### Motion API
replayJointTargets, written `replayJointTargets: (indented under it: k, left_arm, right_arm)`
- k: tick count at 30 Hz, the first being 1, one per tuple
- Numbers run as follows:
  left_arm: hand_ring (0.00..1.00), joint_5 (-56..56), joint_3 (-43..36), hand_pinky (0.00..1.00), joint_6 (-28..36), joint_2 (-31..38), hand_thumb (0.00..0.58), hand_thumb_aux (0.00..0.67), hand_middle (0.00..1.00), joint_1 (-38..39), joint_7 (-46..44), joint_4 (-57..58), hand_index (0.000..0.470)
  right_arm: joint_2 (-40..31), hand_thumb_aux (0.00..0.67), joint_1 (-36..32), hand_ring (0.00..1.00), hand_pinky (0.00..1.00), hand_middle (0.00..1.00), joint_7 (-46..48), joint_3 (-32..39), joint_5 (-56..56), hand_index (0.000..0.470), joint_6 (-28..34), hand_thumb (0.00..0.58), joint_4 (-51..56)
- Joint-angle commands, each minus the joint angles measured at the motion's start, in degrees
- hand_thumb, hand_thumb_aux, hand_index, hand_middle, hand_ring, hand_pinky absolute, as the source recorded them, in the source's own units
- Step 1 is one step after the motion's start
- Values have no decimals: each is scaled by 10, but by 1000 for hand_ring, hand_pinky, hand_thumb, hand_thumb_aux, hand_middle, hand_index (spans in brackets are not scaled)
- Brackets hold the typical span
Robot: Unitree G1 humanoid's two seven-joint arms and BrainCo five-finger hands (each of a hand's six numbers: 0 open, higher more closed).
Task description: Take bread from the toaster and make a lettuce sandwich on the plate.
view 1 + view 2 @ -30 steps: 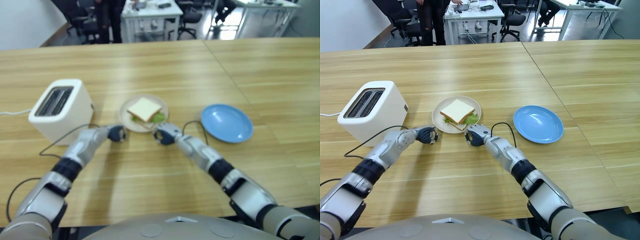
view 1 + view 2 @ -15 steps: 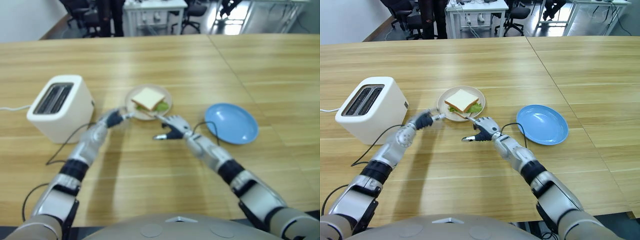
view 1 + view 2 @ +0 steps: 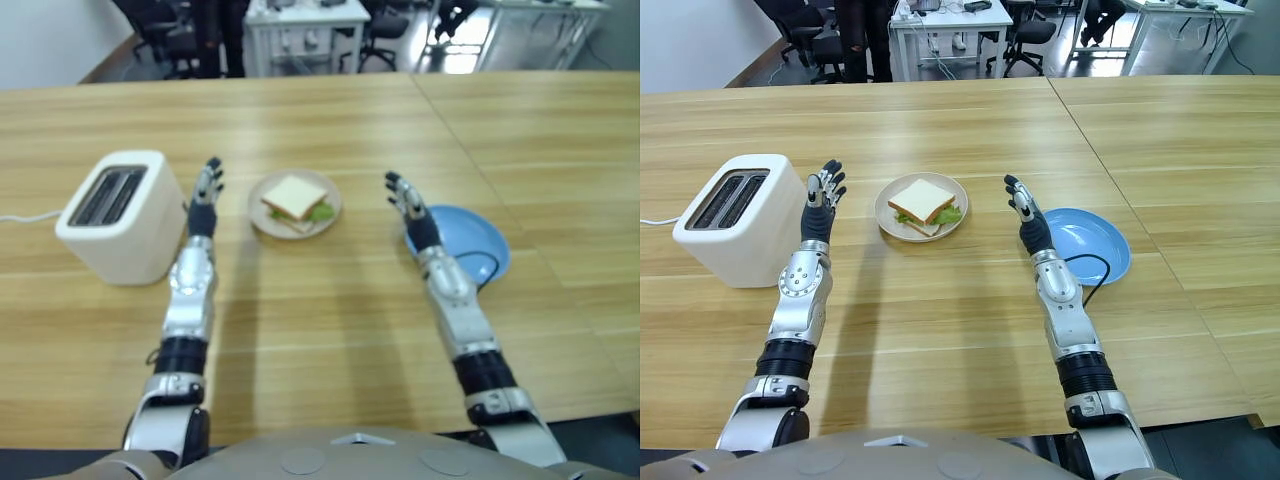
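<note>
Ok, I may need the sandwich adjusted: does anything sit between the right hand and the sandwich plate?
Nothing visible: only bare table lies between the right hand and the plate holding the sandwich.

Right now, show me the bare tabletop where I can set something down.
The wooden table is bare across its near strip, short of the left hand and right hand, and along the far side behind the round beige sandwich plate. The middle row is partly taken: white box toaster, both hands, that plate and the round blue plate stand close, leaving a plate-wide gap between the plates and wide bare table right of the blue one.
</note>
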Motion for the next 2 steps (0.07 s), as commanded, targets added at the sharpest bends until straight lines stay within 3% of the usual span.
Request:
replayJointTargets:
  k: [1,2]
  left_arm:
    - [0,-9,13,0,-35,0,0,0,0,-15,2,63,0]
    - [0,-9,13,0,-43,0,0,0,0,-19,-1,74,0]
  right_arm:
    - [11,0,-14,0,0,0,6,-16,8,0,-12,0,40]
    - [12,0,-18,0,0,0,5,-19,4,0,-13,0,51]
